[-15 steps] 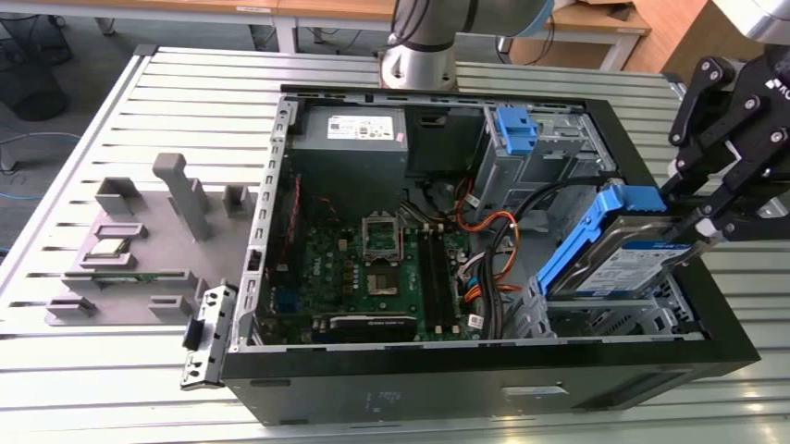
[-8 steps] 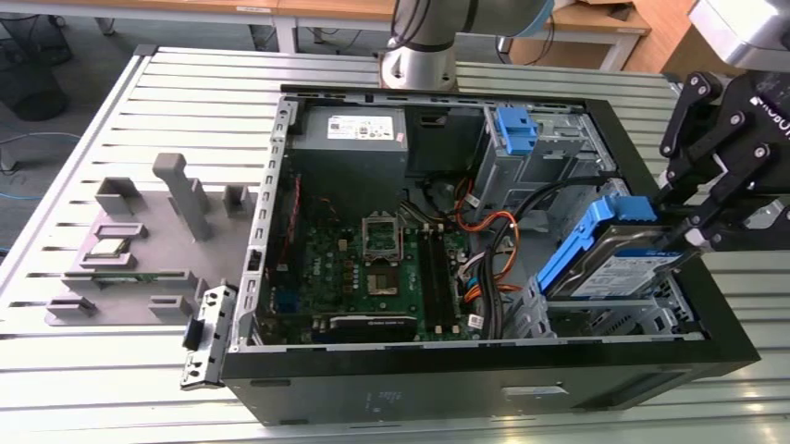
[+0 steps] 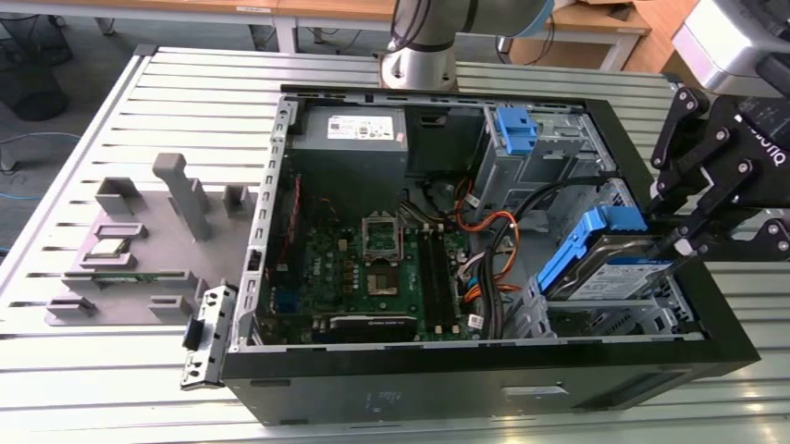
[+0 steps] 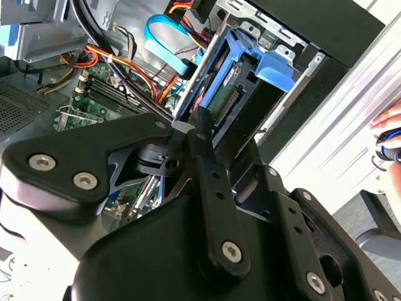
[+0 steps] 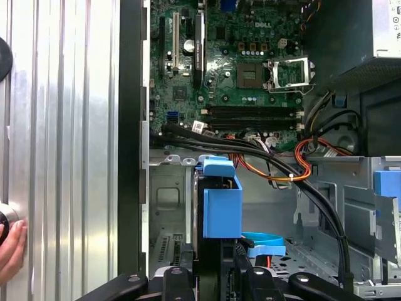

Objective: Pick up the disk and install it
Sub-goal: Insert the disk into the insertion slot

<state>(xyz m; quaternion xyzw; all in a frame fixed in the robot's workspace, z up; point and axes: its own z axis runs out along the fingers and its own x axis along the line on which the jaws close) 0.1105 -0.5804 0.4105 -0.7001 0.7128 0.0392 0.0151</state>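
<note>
The disk (image 3: 602, 264), a silver drive in a blue caddy, hangs tilted over the drive bay at the corner of the open computer case (image 3: 494, 393) on the exterior view's right. My gripper (image 3: 676, 244) is shut on the disk's outer edge. In the first wrist view the disk (image 5: 220, 204) stands edge-on, rising from between my fingers, with the bay floor behind it. The second wrist view shows the disk (image 4: 250, 75) with its connector side facing the camera, just past one black finger (image 4: 202, 128).
Inside the case are a green motherboard (image 3: 370, 268), a grey power supply (image 3: 351, 129), a bare blue bracket (image 3: 519, 128) and orange and black cables (image 3: 487, 231). A grey fixture (image 3: 136, 250) lies on the exterior view's left. A person's hand (image 5: 9, 244) rests on the slatted table.
</note>
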